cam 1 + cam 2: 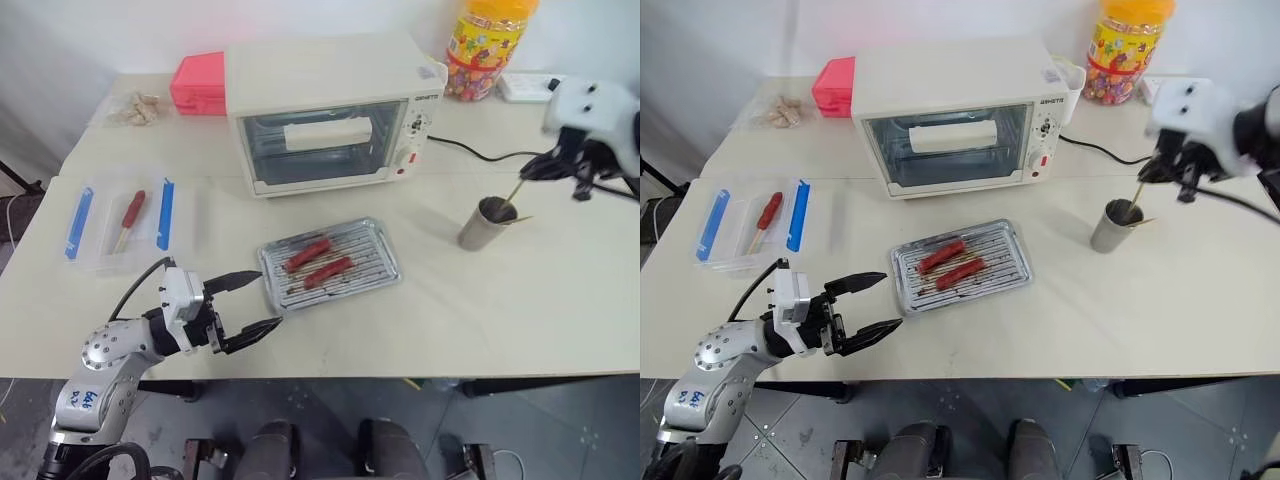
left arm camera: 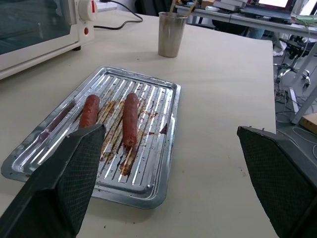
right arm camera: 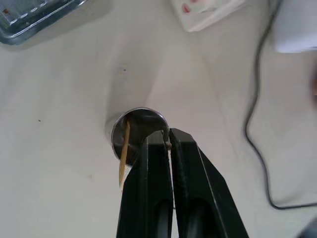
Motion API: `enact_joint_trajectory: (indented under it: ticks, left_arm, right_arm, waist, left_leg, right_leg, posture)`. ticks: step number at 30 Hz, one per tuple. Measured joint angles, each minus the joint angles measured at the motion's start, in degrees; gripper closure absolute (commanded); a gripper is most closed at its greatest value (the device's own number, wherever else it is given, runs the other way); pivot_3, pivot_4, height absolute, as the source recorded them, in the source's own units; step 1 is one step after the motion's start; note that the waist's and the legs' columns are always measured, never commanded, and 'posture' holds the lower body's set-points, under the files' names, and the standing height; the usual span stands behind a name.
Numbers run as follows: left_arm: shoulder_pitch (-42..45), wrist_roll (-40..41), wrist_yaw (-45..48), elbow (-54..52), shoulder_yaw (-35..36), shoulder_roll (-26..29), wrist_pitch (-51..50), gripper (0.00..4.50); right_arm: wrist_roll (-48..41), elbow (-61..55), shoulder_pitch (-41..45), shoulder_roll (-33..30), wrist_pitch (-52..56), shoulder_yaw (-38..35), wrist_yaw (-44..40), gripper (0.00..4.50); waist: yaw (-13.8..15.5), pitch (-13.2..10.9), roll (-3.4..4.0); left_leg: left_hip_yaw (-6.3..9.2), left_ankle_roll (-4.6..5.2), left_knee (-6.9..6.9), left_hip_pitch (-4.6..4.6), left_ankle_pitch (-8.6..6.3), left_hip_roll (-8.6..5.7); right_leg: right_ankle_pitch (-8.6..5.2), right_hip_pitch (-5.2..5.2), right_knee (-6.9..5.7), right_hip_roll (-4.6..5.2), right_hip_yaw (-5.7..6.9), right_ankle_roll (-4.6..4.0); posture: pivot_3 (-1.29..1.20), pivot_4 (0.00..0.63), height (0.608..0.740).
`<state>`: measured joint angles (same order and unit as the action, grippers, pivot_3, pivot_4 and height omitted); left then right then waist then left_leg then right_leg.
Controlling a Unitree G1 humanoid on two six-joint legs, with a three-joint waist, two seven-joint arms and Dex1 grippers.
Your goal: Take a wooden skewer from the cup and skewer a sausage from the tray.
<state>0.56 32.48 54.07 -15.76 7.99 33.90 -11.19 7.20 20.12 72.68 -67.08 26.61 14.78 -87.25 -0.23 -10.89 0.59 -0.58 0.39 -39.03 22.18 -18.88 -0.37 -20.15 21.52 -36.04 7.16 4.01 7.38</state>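
Right gripper (image 3: 167,135): up over the cup (image 1: 487,222), fingers pinched tight on the top of a wooden skewer (image 1: 516,188).
Wooden skewer: its low end is in the cup.
Other stick (image 3: 123,153): leans inside the cup.
Left gripper (image 1: 257,298): fingers wide apart, holding nothing, just beside the tray (image 1: 378,240).
Tray: on the table, in front of the little oven (image 1: 330,110).
Sausages (image 2: 131,119): two lie side by side on the tray.

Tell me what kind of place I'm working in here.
Probably a lab or office set up as a mock kitchen station: a plain table carries a toaster oven, a baking tray with two sausages and a candy jar, while the left wrist view shows desks with office clutter behind.
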Motion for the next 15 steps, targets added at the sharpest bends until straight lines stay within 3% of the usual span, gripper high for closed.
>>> enact_joint_trajectory:
  ticks: [3, 9, 13, 15]
  left_arm:
    - [0.13, 0.0, 0.64, 1.12, -0.01, 0.0, -0.01, 0.0]
    - [1.5, 0.02, 1.01, 1.47, 0.0, 0.0, -0.22, 0.0]
    - [1.44, 0.67, 0.52, 1.4, 0.39, -0.11, -1.12, 0.0]
    - [1.24, 1.7, 0.1, 1.24, 1.44, -0.15, -1.99, 0.0]
  right_arm:
    - [-1.94, 1.89, 3.72, -0.46, 0.36, 0.14, -0.88, 4.49]
    - [-15.43, 1.47, 7.67, -2.89, 5.56, 2.69, -1.05, 4.49]
    - [-28.15, -2.3, 3.87, -2.75, 12.04, 1.73, -1.05, 4.49]
    - [-36.02, -5.02, -1.86, 1.21, 15.26, -3.36, -1.08, 4.49]
  waist:
    - [0.0, 0.0, 0.0]
    - [0.12, -0.01, 0.0]
    - [0.12, 0.0, 0.0]
    - [0.1, 0.03, -0.07]
  left_leg:
    - [-0.01, 0.0, 0.0, 0.01, 0.0, 0.01]
    - [0.0, 0.03, 0.0, 0.01, -0.02, 0.0]
    - [0.02, 0.03, 0.0, 0.01, -0.02, 0.02]
    - [0.04, 0.03, -0.05, 0.01, -0.02, 0.04]
  right_leg:
    - [0.0, 0.01, 0.01, -0.01, -0.02, 0.0]
    - [0.0, 0.0, 0.01, 0.04, -0.01, 0.0]
    - [0.0, 0.0, -0.02, 0.1, 0.01, 0.0]
    - [0.0, -0.05, -0.04, 0.16, 0.06, 0.0]
  posture:
    - [0.0, 0.15, 0.74]
    - [0.0, 0.15, 0.74]
    - [0.0, 0.15, 0.74]
    - [0.0, 0.15, 0.74]
